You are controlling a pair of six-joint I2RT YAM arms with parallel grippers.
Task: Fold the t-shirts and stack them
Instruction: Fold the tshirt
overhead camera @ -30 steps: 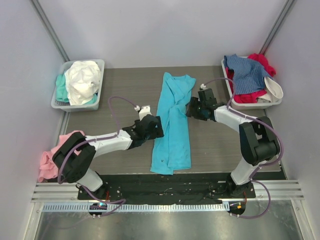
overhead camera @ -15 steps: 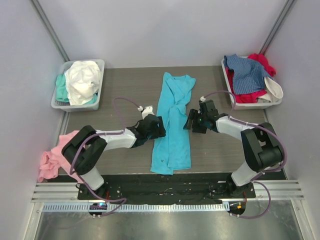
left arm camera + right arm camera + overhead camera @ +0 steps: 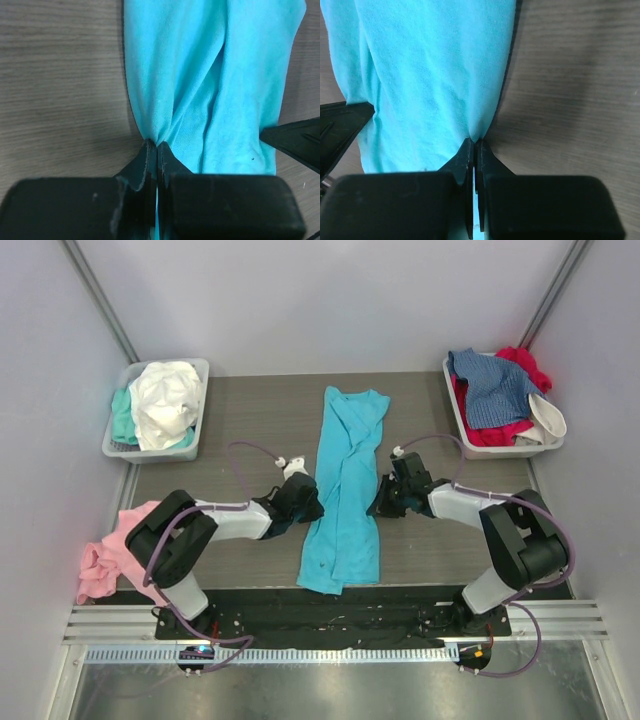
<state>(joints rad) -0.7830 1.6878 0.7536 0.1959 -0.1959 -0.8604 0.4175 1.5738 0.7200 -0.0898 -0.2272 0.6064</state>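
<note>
Left wrist shows black fingers [image 3: 140, 171] pinching soft, creased turquoise t-shirt [image 3: 200, 75]

We see a grey-brown wood-grain tabletop [image 3: 250, 420] enclosed by plain pale walls [image 3: 320, 300], with slanting grey metal corner posts [image 3: 100, 300] and a brushed steel ledge [image 3: 320, 690] in front.

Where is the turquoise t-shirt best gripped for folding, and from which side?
At its long side edges near mid-length, one end effector from each side: the turquoise t-shirt lies as a narrow lengthwise strip, and the left end effector and right end effector pinch those edges.
</note>
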